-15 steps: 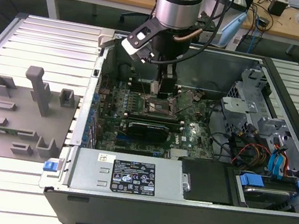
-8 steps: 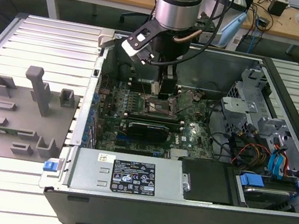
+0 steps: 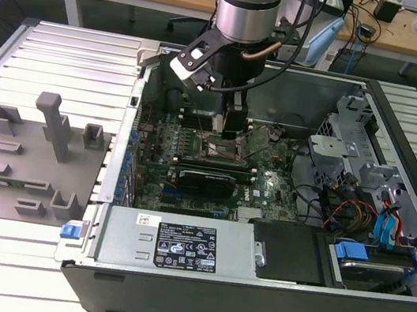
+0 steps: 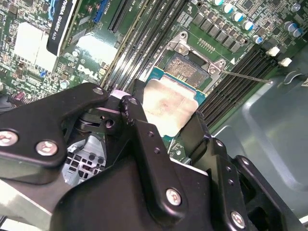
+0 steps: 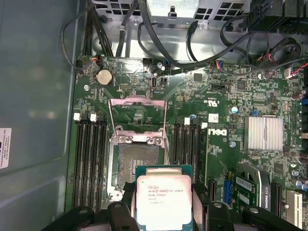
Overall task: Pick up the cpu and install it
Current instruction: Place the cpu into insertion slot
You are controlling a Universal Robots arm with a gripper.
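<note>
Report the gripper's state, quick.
Gripper: closed on the small flat square cpu with a pale silvery metal top, held near the open dark metal-framed socket of the green motherboard.

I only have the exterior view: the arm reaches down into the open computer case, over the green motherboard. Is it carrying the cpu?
Observer: Yes. In the first wrist view the cpu sits between the fingers of the gripper, silvery top up.
Operator: Is the socket open for it?
Observer: In the first wrist view its metal frame is swung up, off the socket.
Operator: Is anything in the socket?
Observer: No. Its dark bed shows bare there, and the cpu is not yet seated in it.
</note>
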